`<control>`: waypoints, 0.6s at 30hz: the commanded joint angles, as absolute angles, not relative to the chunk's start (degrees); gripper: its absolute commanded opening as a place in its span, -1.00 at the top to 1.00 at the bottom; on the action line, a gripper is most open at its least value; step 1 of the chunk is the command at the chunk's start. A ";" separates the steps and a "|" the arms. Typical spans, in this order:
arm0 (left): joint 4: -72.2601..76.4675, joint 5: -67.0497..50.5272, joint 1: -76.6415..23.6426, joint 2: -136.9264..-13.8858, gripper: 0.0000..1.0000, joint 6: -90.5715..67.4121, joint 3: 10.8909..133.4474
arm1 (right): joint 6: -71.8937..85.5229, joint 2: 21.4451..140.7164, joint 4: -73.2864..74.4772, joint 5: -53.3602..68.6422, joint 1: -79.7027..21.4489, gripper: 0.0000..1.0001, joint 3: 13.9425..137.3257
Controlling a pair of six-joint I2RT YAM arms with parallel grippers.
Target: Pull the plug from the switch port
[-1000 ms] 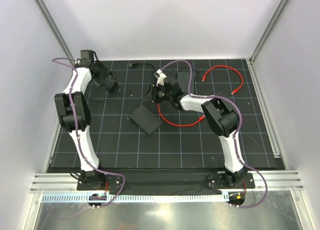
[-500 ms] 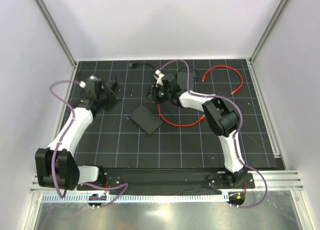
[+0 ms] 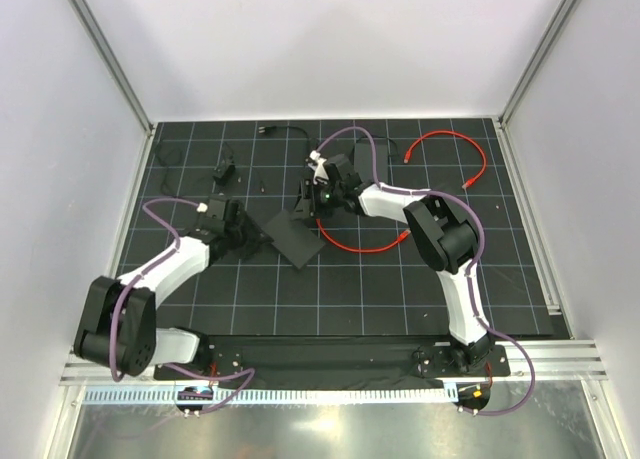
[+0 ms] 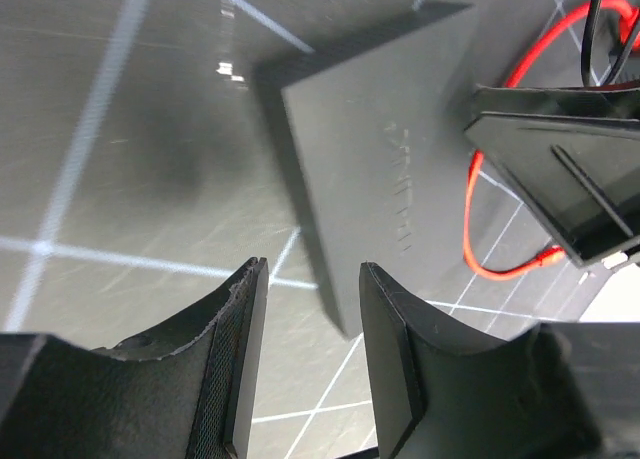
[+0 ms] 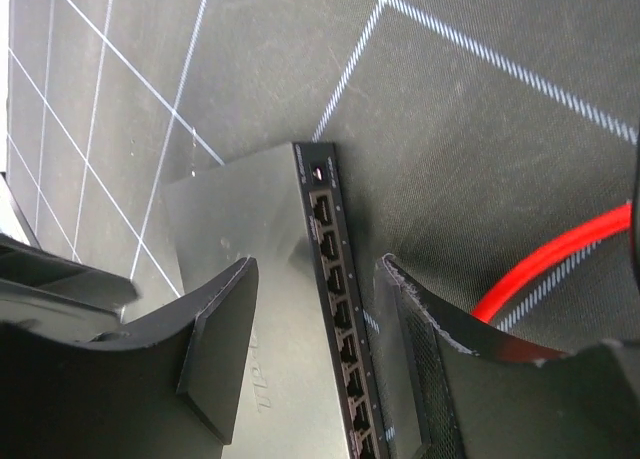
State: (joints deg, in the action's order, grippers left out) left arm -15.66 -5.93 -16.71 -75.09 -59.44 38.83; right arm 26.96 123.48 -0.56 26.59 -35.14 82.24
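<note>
The switch was laid flat on the grid mat, between both grippers. The right gripper was held over its port row, fingers spread, nothing grasped. The left gripper was likewise parted and empty, near the switch's corner. The plug could not be made out.

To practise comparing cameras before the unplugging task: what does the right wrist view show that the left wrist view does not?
Right wrist only: the port row of the switch, its visible ports apparently empty. Both: the switch, the raised lettering on its top, the red cable and the gridded mat.
</note>
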 commanded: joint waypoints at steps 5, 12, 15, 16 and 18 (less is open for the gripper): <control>-2.82 -7.82 -18.90 -85.06 0.08 -63.98 38.58 | 25.66 118.30 0.53 27.77 -34.98 -0.13 78.93; -0.79 -5.89 -18.63 -89.56 0.08 -64.25 40.60 | 24.70 117.95 1.93 29.44 -35.07 -0.01 78.66; -2.37 -4.49 -17.93 -90.52 0.06 -63.20 42.88 | 25.13 118.74 1.85 33.73 -35.16 0.09 79.19; -3.16 -4.22 -17.58 -90.88 0.06 -62.76 43.59 | 25.31 119.44 1.32 35.14 -35.07 0.11 79.54; -5.09 -4.22 -16.10 -91.49 0.05 -61.27 45.61 | 25.66 119.79 0.53 38.39 -35.50 0.13 79.72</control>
State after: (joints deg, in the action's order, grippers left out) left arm -4.27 -7.11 -18.04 -90.37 -63.55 42.13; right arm 25.32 121.23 1.93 30.13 -34.46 78.41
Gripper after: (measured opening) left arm 0.473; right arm 0.441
